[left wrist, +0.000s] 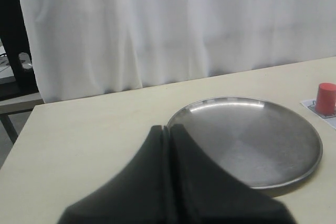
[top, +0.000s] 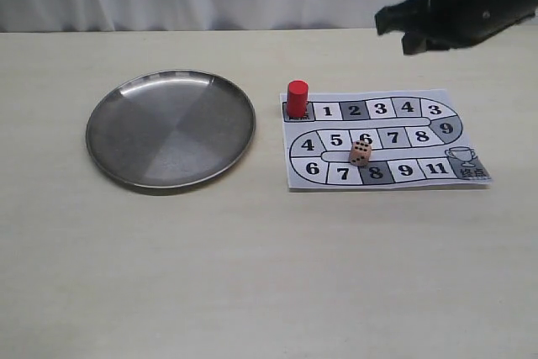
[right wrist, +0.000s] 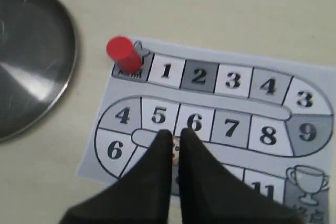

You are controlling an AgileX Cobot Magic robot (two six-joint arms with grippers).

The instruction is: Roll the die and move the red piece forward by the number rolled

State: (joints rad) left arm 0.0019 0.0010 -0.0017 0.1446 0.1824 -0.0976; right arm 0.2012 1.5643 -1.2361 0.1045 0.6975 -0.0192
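Right pincer [right wrist: 176, 136], nearly together, holds nothing; I see the small beige pipped die [top: 360, 153] mid-frame, below-left of it.

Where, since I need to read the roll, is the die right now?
In the exterior view the die lies on the game board, right of the metal plate, between squares 6 and 8, apart from the red piece.

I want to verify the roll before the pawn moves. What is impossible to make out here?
Top pips of the die: too small in the exterior view; the right gripper covers most of it in the right wrist view.
Middle bottom-row squares of the board: hidden behind that gripper in the right wrist view.
The left gripper: outside the exterior view.
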